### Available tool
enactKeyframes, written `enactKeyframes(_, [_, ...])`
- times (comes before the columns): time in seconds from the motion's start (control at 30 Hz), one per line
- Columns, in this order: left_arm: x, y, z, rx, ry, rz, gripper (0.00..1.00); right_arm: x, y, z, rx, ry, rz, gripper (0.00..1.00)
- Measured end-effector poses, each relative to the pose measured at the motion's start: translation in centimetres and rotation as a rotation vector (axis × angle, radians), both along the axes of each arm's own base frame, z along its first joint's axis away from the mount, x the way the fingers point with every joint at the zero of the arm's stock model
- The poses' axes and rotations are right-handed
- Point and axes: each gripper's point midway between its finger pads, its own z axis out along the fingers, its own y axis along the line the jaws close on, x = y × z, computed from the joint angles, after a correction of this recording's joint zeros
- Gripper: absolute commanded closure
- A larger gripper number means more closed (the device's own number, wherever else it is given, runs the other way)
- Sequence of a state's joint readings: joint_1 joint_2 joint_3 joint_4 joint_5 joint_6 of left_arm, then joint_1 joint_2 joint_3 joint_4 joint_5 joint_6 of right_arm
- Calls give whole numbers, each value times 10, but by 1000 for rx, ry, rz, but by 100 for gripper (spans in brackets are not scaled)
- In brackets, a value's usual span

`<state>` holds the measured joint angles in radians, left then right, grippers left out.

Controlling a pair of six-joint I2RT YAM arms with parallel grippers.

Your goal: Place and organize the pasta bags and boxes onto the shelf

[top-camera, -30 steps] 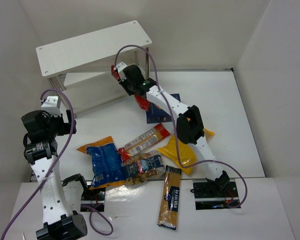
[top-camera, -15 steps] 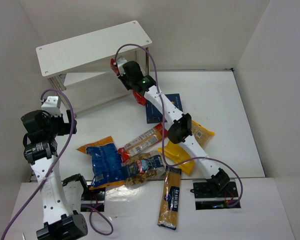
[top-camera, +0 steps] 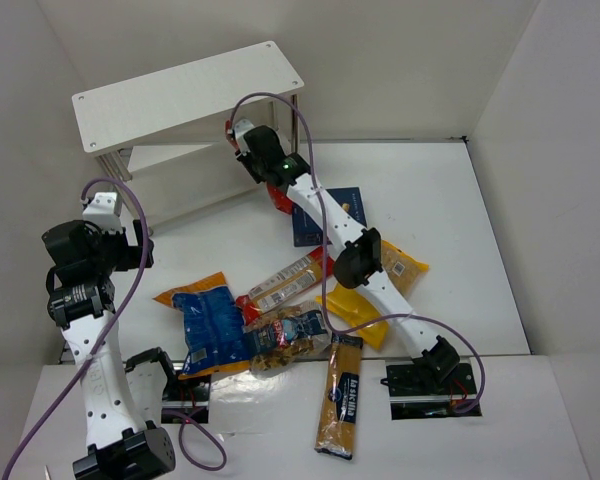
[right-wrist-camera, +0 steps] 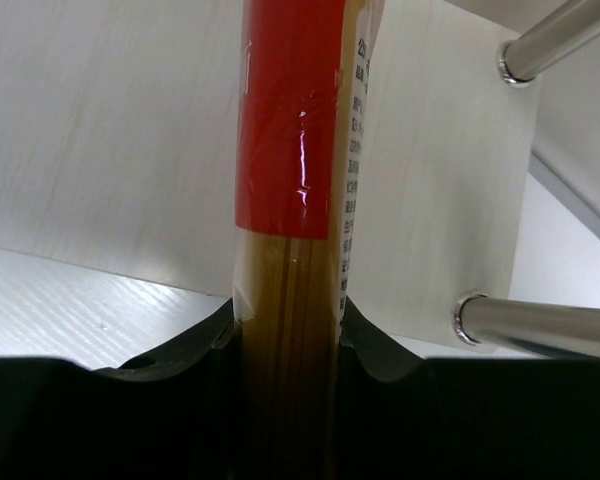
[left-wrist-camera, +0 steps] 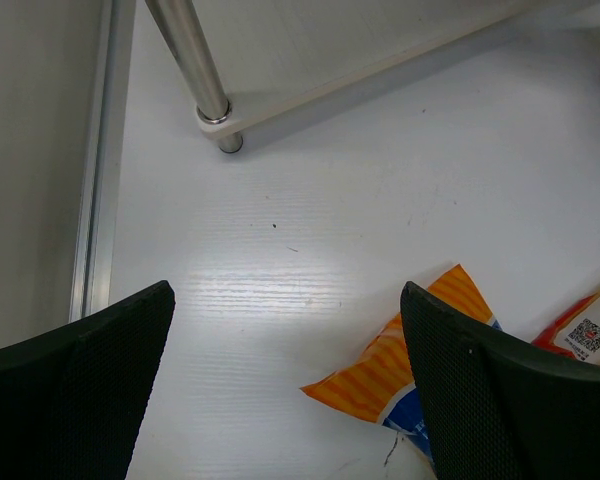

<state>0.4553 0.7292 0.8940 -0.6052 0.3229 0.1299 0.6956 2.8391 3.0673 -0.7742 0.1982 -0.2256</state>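
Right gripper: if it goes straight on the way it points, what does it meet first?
Probably the shelf's lower board: the spaghetti pack clamped in the right gripper reaches out over it. The posts stand off to the right. Depth is unclear.

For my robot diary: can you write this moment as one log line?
right gripper: shut on spaghetti pack | place: at shelf | left gripper: open, holding nothing

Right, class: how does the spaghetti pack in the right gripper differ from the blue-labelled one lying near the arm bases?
The gripped pack has a red band; the blue-labelled pack has a dark blue label. The gripped pack is clamped in the right gripper by the shelf; the blue-labelled pack lies free on the table. Both are long, narrow spaghetti packs.
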Motion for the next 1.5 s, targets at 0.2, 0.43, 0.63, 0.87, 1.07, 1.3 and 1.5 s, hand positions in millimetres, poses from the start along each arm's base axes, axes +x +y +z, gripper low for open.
enactKeyframes(0.2, [0,0,0,0,0,0,1,4,-5,-5,-101,-65,-36,100])
enactKeyframes(0.43, [0,0,0,0,0,-2,1,3,-5,-24,-268,-131,-38,100])
enactKeyframes(0.63, [0,-2,0,-4,-2,-10,1,2,-4,-22,-348,-185,-44,100])
enactKeyframes(0.87, [-1,-1,2,-2,-11,-4,1,12,-10,-20,-417,-254,-78,100])
enactKeyframes(1.07, [-2,1,3,0,-13,5,1,18,-10,-21,-459,-298,-91,100])
enactKeyframes(1.3, [-2,1,3,-2,-15,3,1,23,-9,-10,-464,-354,-109,100])
enactKeyframes(1.5, [-2,2,3,-2,-15,7,1,30,-9,-2,-470,-411,-138,99])
